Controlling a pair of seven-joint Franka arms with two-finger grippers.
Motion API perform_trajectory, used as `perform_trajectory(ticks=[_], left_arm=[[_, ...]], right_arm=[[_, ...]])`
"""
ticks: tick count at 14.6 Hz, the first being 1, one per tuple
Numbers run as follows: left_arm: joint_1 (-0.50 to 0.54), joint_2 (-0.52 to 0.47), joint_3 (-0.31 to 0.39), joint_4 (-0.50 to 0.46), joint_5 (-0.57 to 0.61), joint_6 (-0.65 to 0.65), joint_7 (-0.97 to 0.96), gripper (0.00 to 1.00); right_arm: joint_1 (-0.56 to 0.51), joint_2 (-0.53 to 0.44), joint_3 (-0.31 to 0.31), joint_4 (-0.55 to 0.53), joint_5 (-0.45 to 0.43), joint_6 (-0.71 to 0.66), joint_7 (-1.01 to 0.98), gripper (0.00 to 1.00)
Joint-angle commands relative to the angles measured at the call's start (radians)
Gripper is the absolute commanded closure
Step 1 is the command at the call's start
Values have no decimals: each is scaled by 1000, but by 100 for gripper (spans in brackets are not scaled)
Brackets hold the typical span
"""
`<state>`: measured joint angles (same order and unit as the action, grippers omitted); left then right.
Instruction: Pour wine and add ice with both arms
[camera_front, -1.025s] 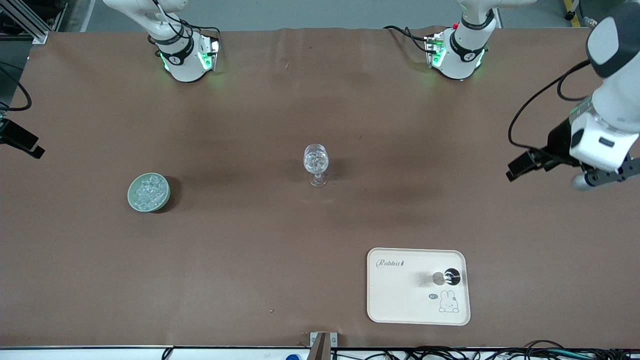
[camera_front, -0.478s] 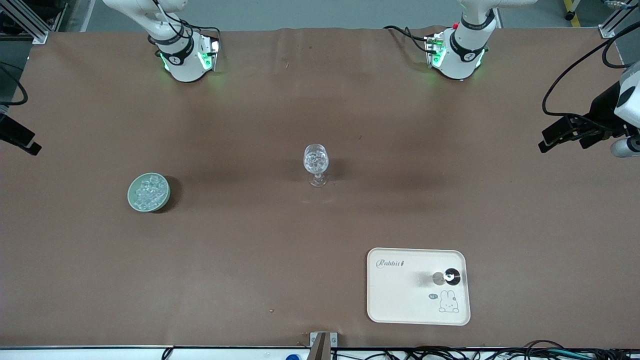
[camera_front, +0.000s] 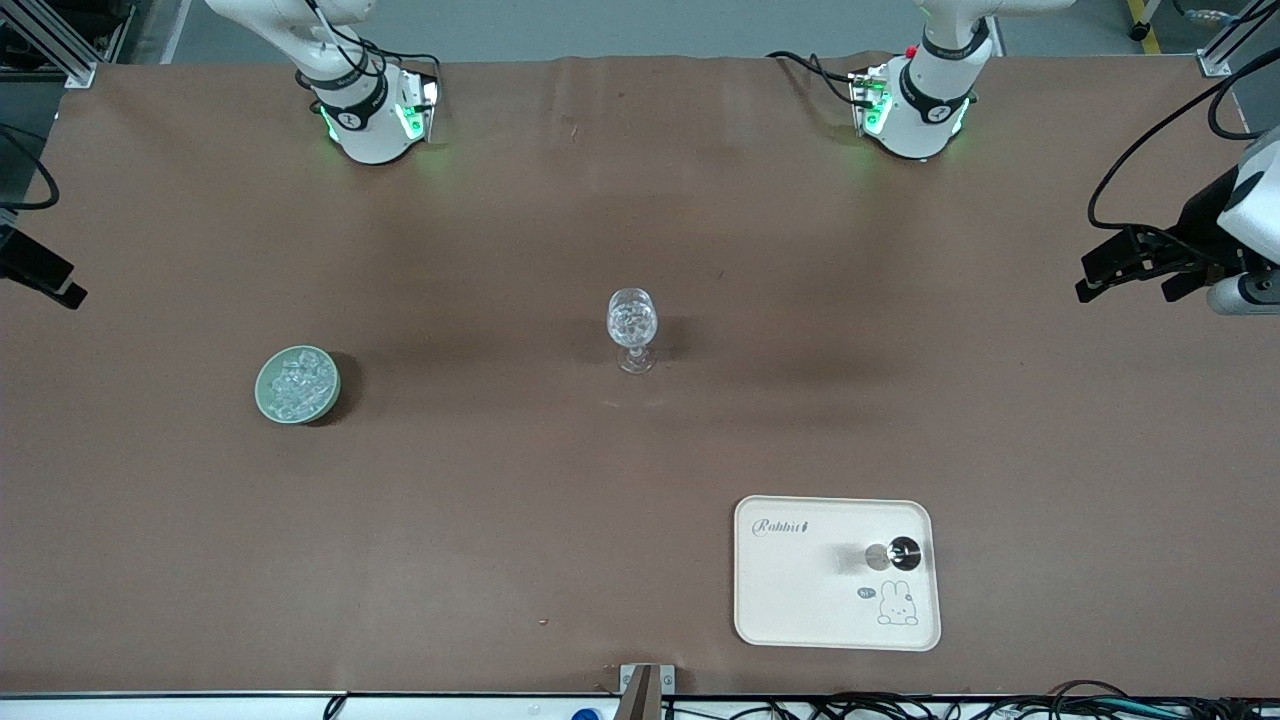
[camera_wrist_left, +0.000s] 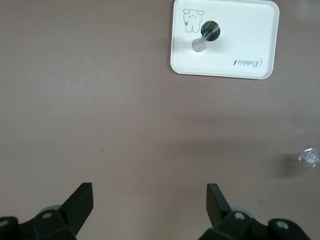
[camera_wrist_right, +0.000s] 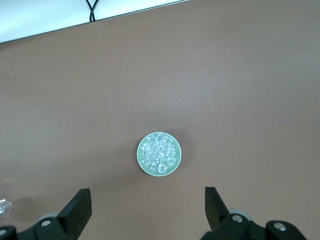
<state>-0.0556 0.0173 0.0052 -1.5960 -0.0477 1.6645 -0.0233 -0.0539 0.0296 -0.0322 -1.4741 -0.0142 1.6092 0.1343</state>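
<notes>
Ice (camera_wrist_right: 159, 154) — small clear chunks heaped in the pale green round bowl (camera_front: 297, 385) — waits; right gripper (camera_wrist_right: 145, 207), fingers spread, should descend centred; left gripper (camera_wrist_left: 150, 202), likewise spread, apparently waits.

The cream tray (camera_front: 800, 600) reads "Rabbit" in one corner.

Left gripper (camera_wrist_left: 149, 202) and right gripper (camera_wrist_right: 148, 206) both aloft, fingers (camera_wrist_left: 80, 202) spread wide, pointing down.
</notes>
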Motion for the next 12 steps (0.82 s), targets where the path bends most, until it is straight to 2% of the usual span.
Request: perform_trajectory(ticks=[1,12], left_arm=[[-7,15,-1,28,26,-28,26,0],[-4,-5,-24,19,57,-77,-27,1]], right_arm=[[3,-14,-2,-3,19,-14,-5,0],[5,-14,-2,-5,19,-14,-2,0]])
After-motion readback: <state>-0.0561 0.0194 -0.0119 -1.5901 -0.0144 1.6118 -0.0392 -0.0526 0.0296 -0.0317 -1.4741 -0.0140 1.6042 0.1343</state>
